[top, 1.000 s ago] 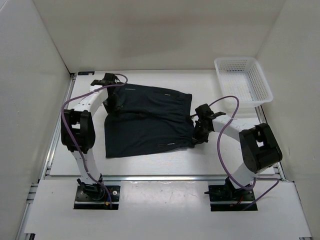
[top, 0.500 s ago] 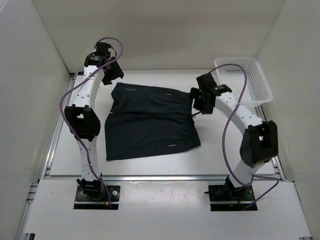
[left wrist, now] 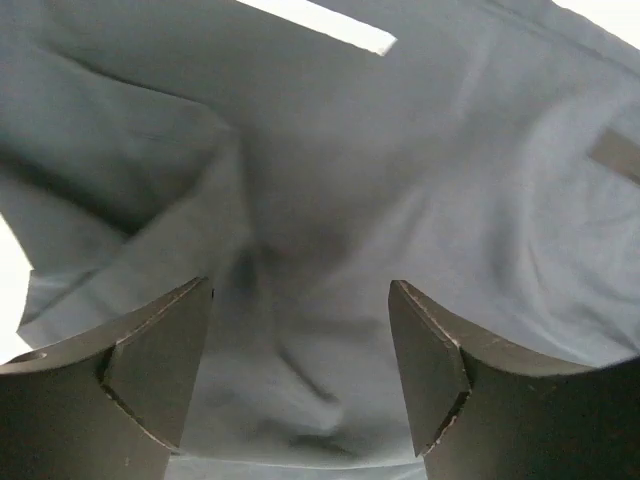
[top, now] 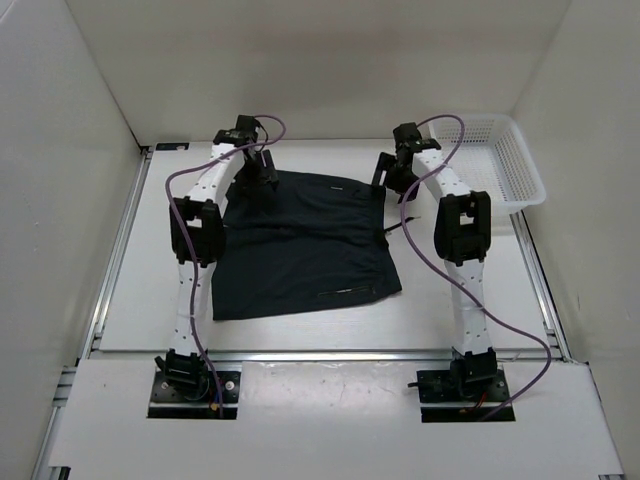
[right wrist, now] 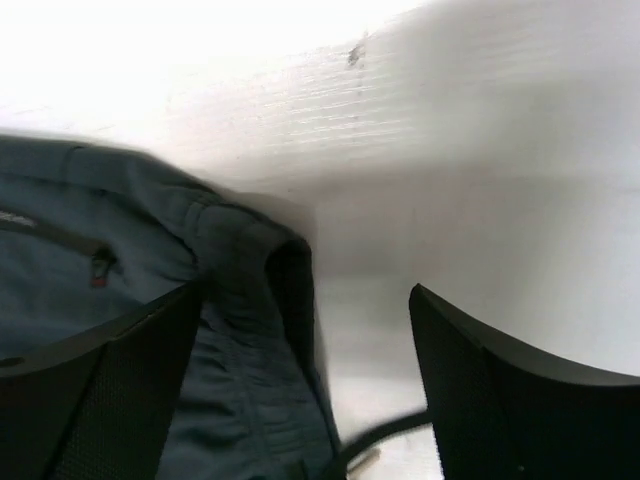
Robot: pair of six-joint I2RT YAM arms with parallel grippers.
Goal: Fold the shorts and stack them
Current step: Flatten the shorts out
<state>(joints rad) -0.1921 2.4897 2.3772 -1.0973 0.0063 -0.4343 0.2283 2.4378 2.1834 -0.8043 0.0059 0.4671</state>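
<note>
left pincer [left wrist: 298, 290] spread wide, gripping nothing, just over the shorts [top: 300, 245] at their far left corner. right pincer [right wrist: 305, 300] equally wide and empty over their far right corner. shorts lie flat on the bench [top: 140, 310].

The shorts [top: 300, 250] are soft, matt dark cloth, lightly creased. At upper right, the basket [top: 500, 165] is white plastic mesh. The table [top: 140, 290] is matt white and faintly grained; its left rail [top: 110, 270] is dull metal. The purple cables [top: 440, 270] look smooth and slightly glossy.
</note>
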